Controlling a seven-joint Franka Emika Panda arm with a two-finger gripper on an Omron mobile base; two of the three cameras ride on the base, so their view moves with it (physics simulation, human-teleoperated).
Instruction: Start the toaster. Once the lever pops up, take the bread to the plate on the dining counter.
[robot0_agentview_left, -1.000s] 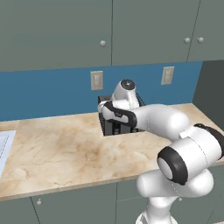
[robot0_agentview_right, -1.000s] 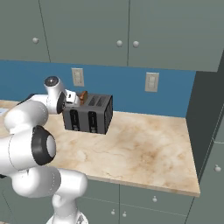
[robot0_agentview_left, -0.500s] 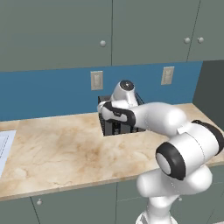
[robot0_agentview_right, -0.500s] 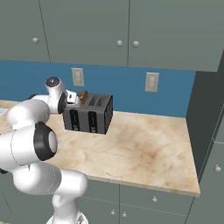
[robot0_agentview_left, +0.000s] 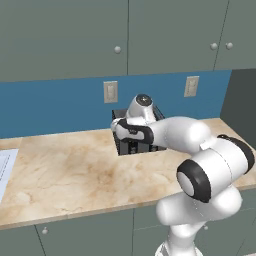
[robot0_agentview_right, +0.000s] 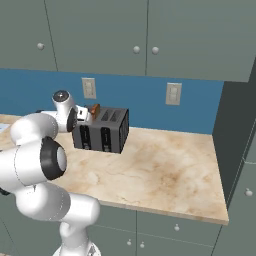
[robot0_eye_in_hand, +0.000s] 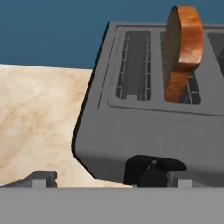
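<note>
The toaster (robot0_agentview_right: 101, 131) stands on the beige marble-look desk (robot0_agentview_right: 165, 170) close to the blue back wall (robot0_agentview_right: 145, 100), its 2 black vertical lever panels facing the room in the right base view. In the left base view the dark box of the toaster (robot0_agentview_left: 131, 145) is mostly hidden behind the white arm (robot0_agentview_left: 180, 135), which reaches across from the lower right. The bread (robot0_eye_in_hand: 183, 50) stands upright in the toaster (robot0_eye_in_hand: 148, 131) in the hand view, seated in the second slot from the left and sticking well above the top, orange-tan face and brown crust both showing; the slot to its left is open. In the right base view the bread (robot0_agentview_right: 93, 109) shows as a small brown piece rising from the top at the toaster's left end, just beside the robot's hand. The pincer (robot0_eye_in_hand: 109, 178) hangs low in front of the toaster's near wall, its fingers (robot0_eye_in_hand: 41, 178) set wide apart and holding nothing; a black lever knob (robot0_eye_in_hand: 153, 168) on that wall lies just left of the right finger, and whether they touch cannot be told. 2 white wall outlets (robot0_agentview_right: 88, 88) sit on the blue wall above the desk, and grey-green cabinets (robot0_agentview_right: 125, 35) with round knobs hang above. A white sheet (robot0_agentview_left: 5, 167) lies at the desk's far left edge in the left base view.
</note>
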